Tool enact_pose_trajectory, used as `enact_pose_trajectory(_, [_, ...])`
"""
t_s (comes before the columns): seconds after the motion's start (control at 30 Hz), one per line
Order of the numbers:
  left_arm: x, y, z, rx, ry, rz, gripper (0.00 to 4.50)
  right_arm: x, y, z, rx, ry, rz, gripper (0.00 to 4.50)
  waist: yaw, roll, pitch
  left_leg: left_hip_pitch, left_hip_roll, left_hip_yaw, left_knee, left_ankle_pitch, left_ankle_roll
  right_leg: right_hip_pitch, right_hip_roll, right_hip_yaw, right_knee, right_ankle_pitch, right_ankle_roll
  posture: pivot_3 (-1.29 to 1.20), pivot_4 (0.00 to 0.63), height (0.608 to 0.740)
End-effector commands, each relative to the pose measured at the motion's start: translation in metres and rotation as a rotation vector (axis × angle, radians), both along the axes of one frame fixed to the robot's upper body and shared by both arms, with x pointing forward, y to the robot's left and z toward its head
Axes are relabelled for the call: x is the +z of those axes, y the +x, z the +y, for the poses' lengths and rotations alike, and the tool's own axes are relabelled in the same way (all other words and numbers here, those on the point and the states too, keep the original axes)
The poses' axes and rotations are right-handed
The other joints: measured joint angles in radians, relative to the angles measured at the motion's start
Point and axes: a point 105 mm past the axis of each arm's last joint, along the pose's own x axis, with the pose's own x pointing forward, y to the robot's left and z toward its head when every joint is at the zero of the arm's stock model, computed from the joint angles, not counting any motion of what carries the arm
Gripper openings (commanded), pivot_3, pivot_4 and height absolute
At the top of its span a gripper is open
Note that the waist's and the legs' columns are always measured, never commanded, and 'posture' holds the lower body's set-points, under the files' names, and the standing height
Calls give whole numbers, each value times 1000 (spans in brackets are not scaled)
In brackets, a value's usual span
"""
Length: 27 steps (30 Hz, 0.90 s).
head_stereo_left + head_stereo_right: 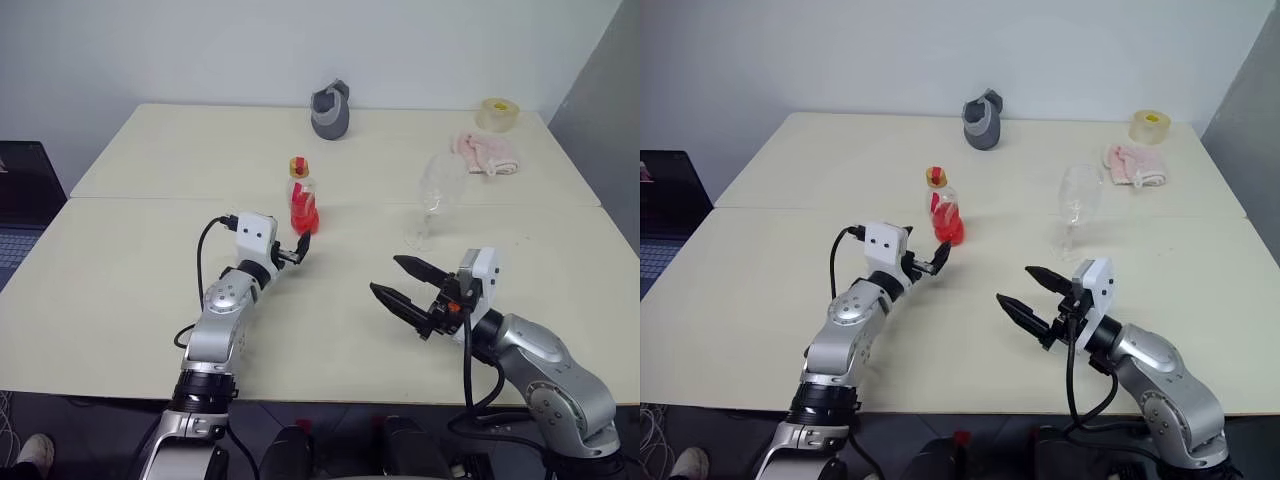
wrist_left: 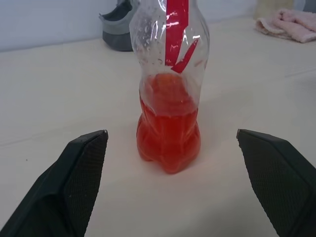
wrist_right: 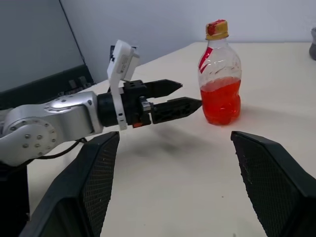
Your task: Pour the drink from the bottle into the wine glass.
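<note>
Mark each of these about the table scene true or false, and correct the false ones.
1. The bottle stands upright with its yellow cap on. True.
2. The left gripper is shut on the bottle. False: its fingers are open, short of the bottle.
3. The wine glass holds red drink. False: it looks empty; the drink is in the bottle.
4. The right gripper is open and holds nothing. True.
5. A pink cloth lies beyond the wine glass. True.
</note>
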Motion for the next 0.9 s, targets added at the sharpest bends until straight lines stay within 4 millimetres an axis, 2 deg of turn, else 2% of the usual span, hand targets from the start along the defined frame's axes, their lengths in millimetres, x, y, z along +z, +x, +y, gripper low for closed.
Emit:
enact_pose_trajectory(0.03, [16,8,-2,-1,0,-78,4481,15,-5,3,39,13,-52,3877,0,0,0,0,0,0,0,0,0,0,0,0,0,0,0,0,150,740])
enact_pose_trajectory(0.47, [17,36,-10,-4,-19,-121,4481,21,-3,1,20,12,-70,3877,0,0,0,0,0,0,0,0,0,0,0,-1,0,0,0,0,150,740])
enact_pose_trajectory(0.9, [18,62,-28,-25,-71,-137,4481,24,-1,-2,-4,-4,-76,3877,-1,-1,0,-1,-1,1,1,0,0,0,0,-1,0,0,0,0,150,740])
